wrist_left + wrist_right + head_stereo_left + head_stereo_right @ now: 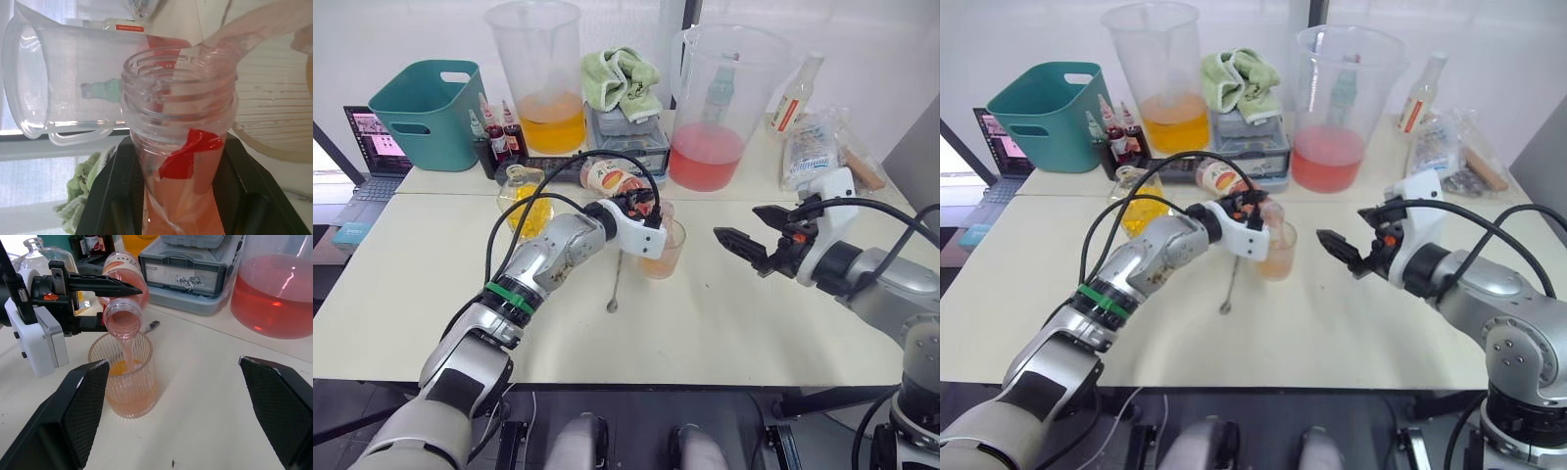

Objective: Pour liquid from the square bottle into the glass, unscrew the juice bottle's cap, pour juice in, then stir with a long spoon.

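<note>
My left gripper [641,206] is shut on the juice bottle [612,179], which is tipped neck-down over the glass [664,250]. A thin pink stream runs from the open neck [122,319] into the glass [128,382], which holds pale orange-pink liquid. The bottle's cap is out of view. The long spoon [615,284] lies flat on the table just left of the glass. The square bottle [524,196], yellow inside, stands behind my left forearm. My right gripper [736,223] hovers open and empty to the right of the glass.
At the back stand a big pitcher of orange liquid [536,73], a big pitcher of pink liquid [715,108], a teal bin [426,113], small dropper bottles [494,137], a green cloth [622,78] on a grey case [626,137], and a pale bottle [795,98].
</note>
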Robot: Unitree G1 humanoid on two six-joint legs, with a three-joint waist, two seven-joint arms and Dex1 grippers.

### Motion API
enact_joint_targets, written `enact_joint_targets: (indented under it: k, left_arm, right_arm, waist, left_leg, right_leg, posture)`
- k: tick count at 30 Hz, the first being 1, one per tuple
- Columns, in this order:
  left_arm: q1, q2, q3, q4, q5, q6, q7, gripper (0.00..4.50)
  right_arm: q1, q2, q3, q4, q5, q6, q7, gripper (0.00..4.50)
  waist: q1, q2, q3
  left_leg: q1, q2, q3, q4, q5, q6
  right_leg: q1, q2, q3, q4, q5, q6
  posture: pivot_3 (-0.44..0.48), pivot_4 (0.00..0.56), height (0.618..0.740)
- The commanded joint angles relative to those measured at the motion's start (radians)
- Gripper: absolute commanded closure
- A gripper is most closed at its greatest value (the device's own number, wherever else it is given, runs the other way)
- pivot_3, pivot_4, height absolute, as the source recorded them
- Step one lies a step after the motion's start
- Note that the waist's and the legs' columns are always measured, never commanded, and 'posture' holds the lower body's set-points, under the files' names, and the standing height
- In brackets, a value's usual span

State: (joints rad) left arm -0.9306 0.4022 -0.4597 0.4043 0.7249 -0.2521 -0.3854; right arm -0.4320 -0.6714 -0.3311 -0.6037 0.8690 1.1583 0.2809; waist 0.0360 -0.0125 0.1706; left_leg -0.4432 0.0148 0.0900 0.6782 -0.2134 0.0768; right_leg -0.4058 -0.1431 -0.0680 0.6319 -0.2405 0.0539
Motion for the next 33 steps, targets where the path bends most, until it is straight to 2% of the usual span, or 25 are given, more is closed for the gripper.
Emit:
enact_joint_targets:
  k: [1,5,11,14,17,20,23,27,30,33]
  left_arm:
    - [-0.044,0.000,0.052,-0.064,-0.044,0.016,-0.009,2.99]
    - [-0.045,0.005,0.067,-0.073,-0.068,0.028,-0.019,2.99]
    - [-0.033,-0.045,0.191,-0.136,-0.283,0.153,-0.106,2.99]
    - [-0.016,-0.054,0.233,-0.192,-0.353,0.208,-0.132,2.99]
    - [0.007,-0.103,0.344,-0.297,-0.512,0.389,-0.159,2.99]
    - [0.017,-0.119,0.397,-0.376,-0.589,0.525,-0.170,2.99]
    - [0.034,-0.119,0.467,-0.500,-0.692,0.687,-0.178,2.99]
    - [0.079,-0.094,0.535,-0.686,-0.821,0.949,-0.194,2.99]
    - [0.185,-0.042,0.609,-0.856,-0.889,1.145,-0.181,2.99]
    - [0.277,-0.003,0.693,-0.980,-0.942,1.270,-0.155,2.99]
  right_arm:
    - [-0.026,0.001,-0.007,-0.003,0.007,-0.035,0.003,0.01]
    - [-0.034,0.003,0.006,0.010,0.004,-0.044,0.009,0.01]
    - [-0.054,-0.005,0.038,0.052,-0.008,-0.073,0.039,0.01]
    - [-0.070,-0.016,0.054,0.083,-0.017,-0.095,0.072,0.01]
    - [-0.102,-0.050,0.070,0.142,-0.033,-0.133,0.153,0.01]
    - [-0.117,-0.080,0.080,0.188,-0.047,-0.167,0.221,0.01]
    - [-0.145,-0.134,0.107,0.261,-0.069,-0.224,0.356,0.01]
    - [-0.191,-0.189,0.156,0.367,-0.106,-0.301,0.527,0.01]
    - [-0.232,-0.199,0.197,0.425,-0.112,-0.355,0.667,0.01]
    - [-0.244,-0.199,0.223,0.460,-0.123,-0.397,0.768,0.01]
  waist:
    - [-0.001,0.000,0.000]
    - [0.000,0.000,0.000]
    - [0.000,0.000,0.000]
    - [-0.001,0.000,0.000]
    - [-0.003,0.000,0.000]
    - [-0.005,0.000,0.000]
    - [-0.013,0.000,0.000]
    - [-0.022,0.000,0.000]
    - [-0.029,0.000,0.000]
    - [-0.034,0.000,0.000]
  left_leg:
    - [0.000,0.000,0.000,0.000,0.000,0.000]
    - [0.000,0.000,0.000,0.000,0.000,0.000]
    - [0.000,0.000,0.000,0.001,0.000,0.000]
    - [0.000,0.000,0.000,0.001,0.000,0.000]
    - [0.000,0.000,0.000,0.001,0.000,0.000]
    - [0.000,0.000,-0.001,0.001,0.000,0.000]
    - [0.000,0.000,-0.001,0.001,0.001,-0.001]
    - [0.000,0.000,-0.001,0.001,0.002,-0.003]
    - [0.001,0.000,-0.001,0.000,0.003,-0.004]
    - [0.002,0.001,-0.002,0.000,0.004,-0.007]
  right_leg:
    - [0.000,0.000,0.000,0.000,0.000,0.000]
    - [0.000,0.000,0.000,0.000,0.000,0.000]
    - [0.000,0.000,0.000,0.000,0.000,0.000]
    - [0.000,0.000,0.000,0.000,0.000,0.000]
    - [0.000,0.000,0.000,0.000,0.000,0.000]
    - [0.000,0.000,0.000,0.000,0.000,0.000]
    - [0.000,0.000,0.000,0.000,0.000,0.000]
    - [0.001,0.000,0.000,0.000,0.000,0.000]
    - [0.001,0.000,0.000,0.000,0.000,0.000]
    - [0.001,0.002,0.001,0.000,0.000,0.000]
  posture:
    - [0.000,0.150,0.736]
    - [0.000,0.150,0.736]
    - [0.000,0.150,0.736]
    - [0.000,0.150,0.736]
    - [0.000,0.150,0.736]
    - [0.000,0.150,0.736]
    - [0.000,0.150,0.736]
    - [0.000,0.150,0.736]
    - [0.000,0.150,0.736]
    - [0.000,0.150,0.736]
